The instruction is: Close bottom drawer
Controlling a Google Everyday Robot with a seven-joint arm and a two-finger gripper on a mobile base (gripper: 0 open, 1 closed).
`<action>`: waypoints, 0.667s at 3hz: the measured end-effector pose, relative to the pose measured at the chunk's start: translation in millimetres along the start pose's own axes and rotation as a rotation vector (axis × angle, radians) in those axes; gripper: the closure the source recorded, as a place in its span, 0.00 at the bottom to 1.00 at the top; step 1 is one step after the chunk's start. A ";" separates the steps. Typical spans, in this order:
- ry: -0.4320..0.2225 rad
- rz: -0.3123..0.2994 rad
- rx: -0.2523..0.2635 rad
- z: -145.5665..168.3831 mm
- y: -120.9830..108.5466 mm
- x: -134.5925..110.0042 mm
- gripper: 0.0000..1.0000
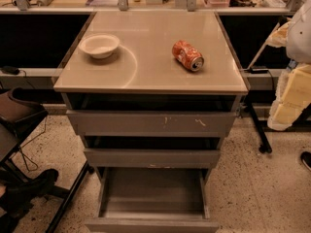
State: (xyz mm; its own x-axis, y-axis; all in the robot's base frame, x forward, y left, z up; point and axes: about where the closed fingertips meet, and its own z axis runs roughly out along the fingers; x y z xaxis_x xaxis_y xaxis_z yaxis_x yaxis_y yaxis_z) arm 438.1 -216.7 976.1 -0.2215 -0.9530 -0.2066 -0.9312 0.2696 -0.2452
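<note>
Grey bottom drawer [153, 200] gapes fully open at lower centre; the gripper is at the right edge of the frame, open and empty. An off-centre push could skew and jam it.

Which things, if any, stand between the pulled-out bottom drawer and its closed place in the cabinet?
Nothing visible does. The bottom drawer is pulled out, its grey inside looks empty, and nothing pokes above its walls. The claw is in view at the right edge, open and clear of the drawer.

Matt grey metal bottom drawer [153, 194], glossy cabinet top [148, 64], pale plastic hand [290, 98] at right.
</note>
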 end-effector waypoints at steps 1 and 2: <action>0.000 0.000 0.000 0.1 0.1 0.0 0.00; -0.019 -0.006 -0.010 21.6 15.7 2.6 0.00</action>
State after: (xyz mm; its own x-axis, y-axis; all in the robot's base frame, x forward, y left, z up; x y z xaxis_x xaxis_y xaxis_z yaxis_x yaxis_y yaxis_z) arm 429.1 -211.9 951.3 -0.2105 -0.9519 -0.2229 -0.9355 0.2623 -0.2368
